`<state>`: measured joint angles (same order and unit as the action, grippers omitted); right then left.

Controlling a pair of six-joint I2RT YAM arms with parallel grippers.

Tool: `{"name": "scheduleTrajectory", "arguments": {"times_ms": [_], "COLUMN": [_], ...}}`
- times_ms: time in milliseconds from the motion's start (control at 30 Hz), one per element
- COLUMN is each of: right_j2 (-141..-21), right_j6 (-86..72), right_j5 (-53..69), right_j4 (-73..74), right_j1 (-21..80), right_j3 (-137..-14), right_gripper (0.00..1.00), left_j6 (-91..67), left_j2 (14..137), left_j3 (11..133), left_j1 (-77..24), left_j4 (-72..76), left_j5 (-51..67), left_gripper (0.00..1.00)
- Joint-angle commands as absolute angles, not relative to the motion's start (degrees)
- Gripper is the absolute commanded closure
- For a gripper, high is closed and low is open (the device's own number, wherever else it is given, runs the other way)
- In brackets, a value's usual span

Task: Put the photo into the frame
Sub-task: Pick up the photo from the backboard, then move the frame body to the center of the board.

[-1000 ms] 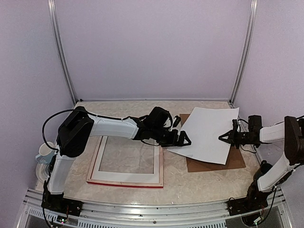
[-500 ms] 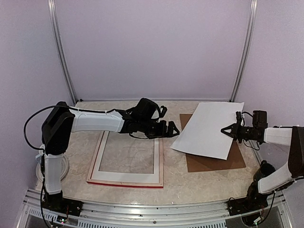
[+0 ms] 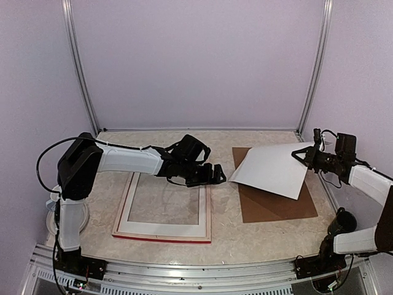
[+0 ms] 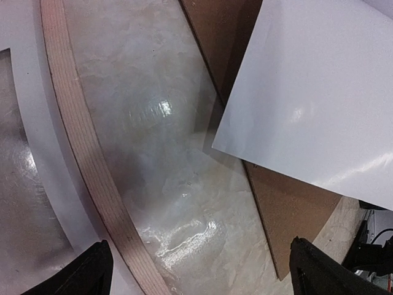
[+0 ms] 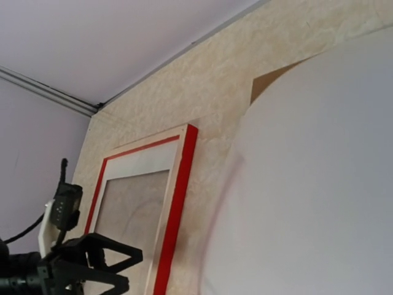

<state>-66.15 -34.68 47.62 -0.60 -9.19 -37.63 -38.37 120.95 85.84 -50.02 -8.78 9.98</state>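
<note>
Carrying step: the right hand (image 3: 304, 156), clamped on the photo (image 3: 273, 169) at its right corner, holds it tilted over the backing panel (image 3: 276, 208) at centre right, while the left hand (image 3: 216, 174) gapes empty; next, the photo likely needs swinging left and levelling over the frame (image 3: 163, 238).

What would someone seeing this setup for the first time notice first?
The white photo, held tilted in the air on the right by the right gripper pinching its far corner, above a brown backing panel. Next, the red-edged frame lying left of centre, the left gripper open beside its far right corner.
</note>
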Motion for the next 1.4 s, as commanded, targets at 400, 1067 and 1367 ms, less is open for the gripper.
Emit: {"name": "scheduleTrajectory", "arguments": {"times_ms": [400,1067,1367], "right_j2": [-60.21,-59.81,-60.75], "right_j6": [-37.79,-38.36,-38.3], "right_j5": [48.31,46.07,43.98], "right_j4": [-2.83,-4.24,-5.69], "right_j1": [-9.51,-9.62,-9.83], "right_j3": [-40.62,-40.43,-40.44], "right_gripper": [0.95,0.93,0.93], "left_j6": [-39.98,-43.88,-45.32], "left_j2": [124.86,128.84,131.16], "left_j3": [85.92,90.83,95.14], "left_j1": [-50.62,-54.04,-54.18], "left_j4": [-8.49,-5.55,-3.15], "left_j5": [10.68,14.48,16.01], "left_gripper": [0.01,0.01,0.01]}}
